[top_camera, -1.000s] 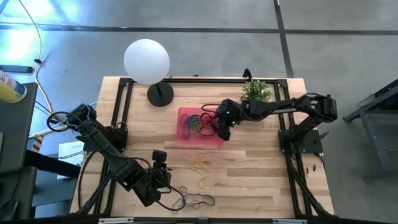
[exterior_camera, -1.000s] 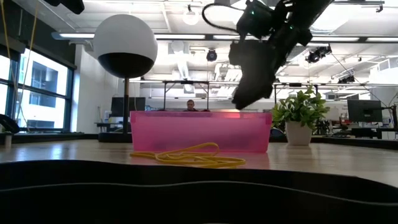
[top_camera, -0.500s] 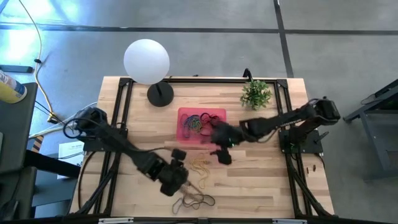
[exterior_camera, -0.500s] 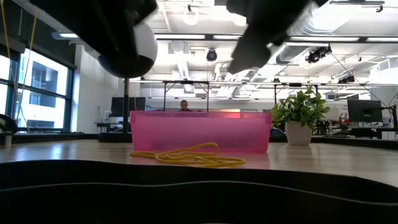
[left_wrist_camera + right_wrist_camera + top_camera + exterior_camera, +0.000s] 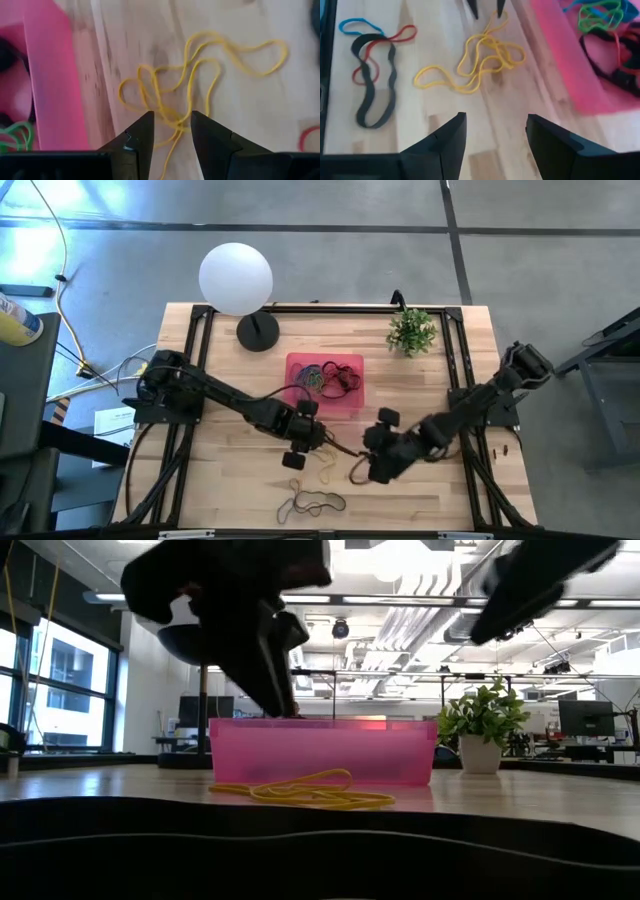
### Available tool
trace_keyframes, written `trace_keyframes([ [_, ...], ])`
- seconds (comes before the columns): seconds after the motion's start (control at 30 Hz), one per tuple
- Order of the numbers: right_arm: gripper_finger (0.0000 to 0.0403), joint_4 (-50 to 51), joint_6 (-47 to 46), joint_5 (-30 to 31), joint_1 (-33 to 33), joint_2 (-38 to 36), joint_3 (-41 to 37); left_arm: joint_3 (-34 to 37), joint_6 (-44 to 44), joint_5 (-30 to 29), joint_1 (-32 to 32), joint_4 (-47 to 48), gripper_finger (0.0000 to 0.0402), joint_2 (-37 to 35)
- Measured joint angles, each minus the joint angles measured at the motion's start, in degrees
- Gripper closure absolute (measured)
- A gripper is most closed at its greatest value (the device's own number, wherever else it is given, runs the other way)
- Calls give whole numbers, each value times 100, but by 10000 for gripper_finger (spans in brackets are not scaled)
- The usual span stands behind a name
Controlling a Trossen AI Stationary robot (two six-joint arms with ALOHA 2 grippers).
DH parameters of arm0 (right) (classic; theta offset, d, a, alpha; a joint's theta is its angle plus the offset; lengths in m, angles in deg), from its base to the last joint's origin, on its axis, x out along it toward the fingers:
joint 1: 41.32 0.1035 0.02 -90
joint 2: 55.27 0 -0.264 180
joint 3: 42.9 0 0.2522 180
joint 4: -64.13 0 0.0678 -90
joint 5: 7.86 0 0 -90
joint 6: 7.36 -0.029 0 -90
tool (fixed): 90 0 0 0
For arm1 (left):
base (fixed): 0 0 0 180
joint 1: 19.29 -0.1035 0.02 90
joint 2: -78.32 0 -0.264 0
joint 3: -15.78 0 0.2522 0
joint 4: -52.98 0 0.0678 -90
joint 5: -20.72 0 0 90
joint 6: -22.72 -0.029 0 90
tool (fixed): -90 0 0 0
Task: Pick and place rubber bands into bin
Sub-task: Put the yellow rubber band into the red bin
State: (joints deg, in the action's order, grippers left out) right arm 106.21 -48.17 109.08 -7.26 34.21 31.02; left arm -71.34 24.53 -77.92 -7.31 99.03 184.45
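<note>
A tangle of yellow rubber bands (image 5: 200, 75) lies flat on the wood just in front of the pink bin (image 5: 345, 408), which holds several coloured bands (image 5: 600, 20). My left gripper (image 5: 171, 125) is open and points steeply down over the tangle, with one strand between its fingertips; whether they touch it I cannot tell. My right gripper (image 5: 495, 125) is open over bare wood to the right of the yellow bands (image 5: 475, 60) and nearer the front edge. A black, a red and a blue band (image 5: 375, 75) lie by the front edge.
A white globe lamp (image 5: 236, 277) stands at the far left and a small potted plant (image 5: 412, 330) at the far right. In the low view my left gripper (image 5: 270, 680) hangs in front of the bin (image 5: 380, 752). Bare wood lies right of the bin.
My left gripper has swung from the near left part of the table toward the right and sunk over the yellow bands in front of the bin. My right gripper has left the bin and gone toward the near edge. The bands lie as before.
</note>
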Motion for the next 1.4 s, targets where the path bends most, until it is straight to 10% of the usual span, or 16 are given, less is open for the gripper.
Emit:
trace_keyframes([
  [0.37,227,606,-1630,1207,970,0,0,20,-463,10,-44,-538,284,311],
  [1.13,254,508,-1881,1167,1138,2,-2,1,-157,-274,-235,-833,287,992],
  [1.4,258,497,-1881,1178,1138,2,-2,3,-307,-285,-233,-832,381,994],
])
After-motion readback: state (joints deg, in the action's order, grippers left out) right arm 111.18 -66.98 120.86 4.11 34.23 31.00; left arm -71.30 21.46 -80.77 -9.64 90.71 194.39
